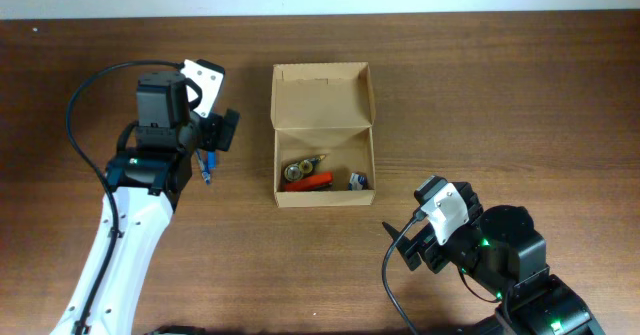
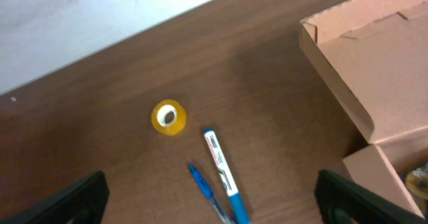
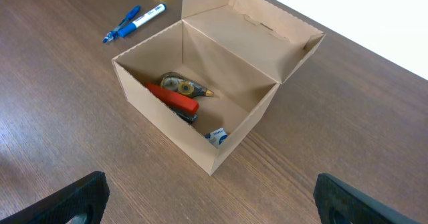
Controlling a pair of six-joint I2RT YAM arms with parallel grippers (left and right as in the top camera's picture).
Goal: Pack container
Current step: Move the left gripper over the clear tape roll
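Now left gripper (image 2: 210,189) wide above pens (image 2: 221,165); right gripper (image 3: 210,185) wide, angled toward open container (image 3: 162,120).

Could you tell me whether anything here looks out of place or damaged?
Nothing looks damaged or spilled. The cardboard box stands upright, lid open. Only the yellow tape roll, the marker and the blue pen lie loose on the table, outside the box.

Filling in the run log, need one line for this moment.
container: lid open, items inside | left claw: open, empty, over pens | right claw: open, empty | outside box: pens, yellow tape roll
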